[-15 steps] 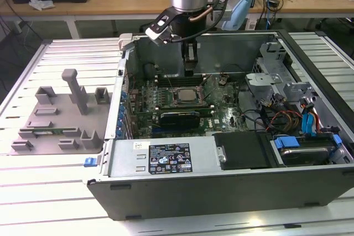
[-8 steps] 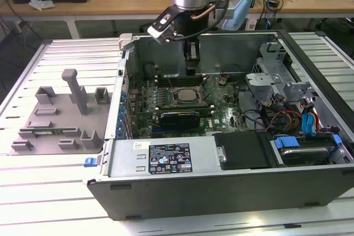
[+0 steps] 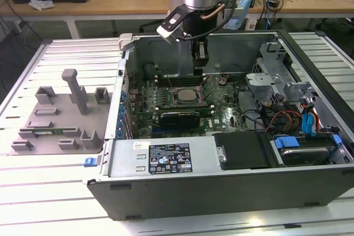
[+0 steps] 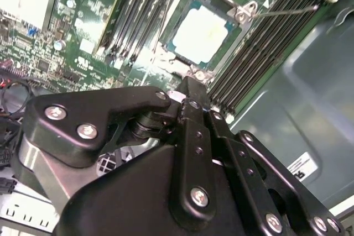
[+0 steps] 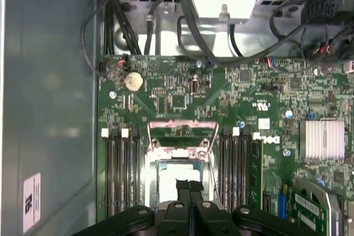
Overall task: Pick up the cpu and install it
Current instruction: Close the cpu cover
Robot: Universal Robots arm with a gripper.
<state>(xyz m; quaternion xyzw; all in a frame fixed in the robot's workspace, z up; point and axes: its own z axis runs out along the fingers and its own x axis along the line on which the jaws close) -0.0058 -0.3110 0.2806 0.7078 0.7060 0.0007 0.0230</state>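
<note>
The cpu (image 5: 177,172) is sitting flat in the socket frame (image 5: 206,153) on the motherboard (image 5: 232,92), silvery top up. As far as I can tell its pale rim is squared up with the socket walls. I'd call it seated, not just dropped on top, though I can't make out the pins or notches, so that's a judgement.

The hinged load plate (image 5: 181,125) looks swung open, away from the chip, which is why the whole metal top is exposed. In the second wrist view a thin wire lever (image 4: 285,10) runs off from one corner of the socket, and it doesn't look latched down. So the chip is in place but probably not clamped.

Rows of black memory slots (image 5: 123,175) run along both sides of the socket. That leaves a pretty narrow lane, which I'd guess is why the tool comes at it straight from above.

The gripper (image 5: 189,187) hangs several centimetres above the board, near the cpu, with its two fingers pressed together and nothing between them. It's closed on empty air and isn't carrying the chip. The tips aren't touching the socket edge, just hovering clear of it.

Zooming out to the exterior view, the arm drops vertically into the open computer case (image 3: 166,161), which lies on its side on the slatted table. That puts the board face-up for easy top access. A grey parts fixture (image 3: 61,117) sits well apart, toward the exterior view's left.
</note>
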